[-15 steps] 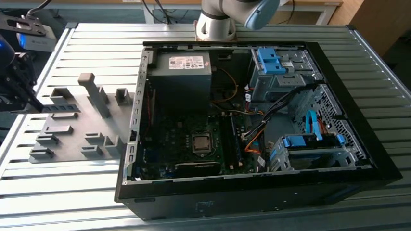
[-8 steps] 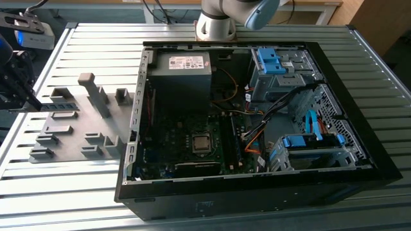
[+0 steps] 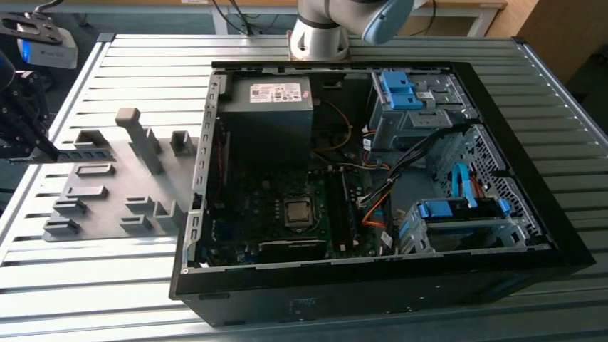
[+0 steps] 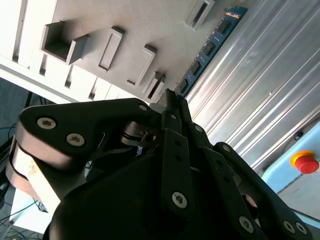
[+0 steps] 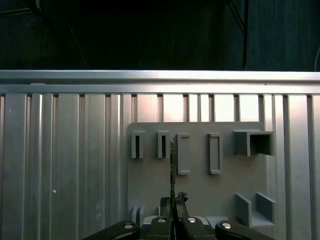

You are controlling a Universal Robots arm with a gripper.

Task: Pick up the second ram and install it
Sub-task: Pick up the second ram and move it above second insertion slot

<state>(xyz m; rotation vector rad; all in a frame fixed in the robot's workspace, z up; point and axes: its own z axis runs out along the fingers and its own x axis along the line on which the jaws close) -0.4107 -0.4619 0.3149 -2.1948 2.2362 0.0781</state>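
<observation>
The second ram is a long, narrow blue-green stick with black chips, and my gripper is shut on one end of it. In the first wrist view the ram appears edge-on as a thin line rising from the gripper, above the grey holder plate with its slotted blocks. In the exterior view the gripper hangs at the far left, over the left end of the holder plate.
An open black computer case lies at the exterior view's right, with motherboard and processor, power supply and blue drive cages. The arm's base stands behind it. A red stop button sits off the ribbed metal table.
</observation>
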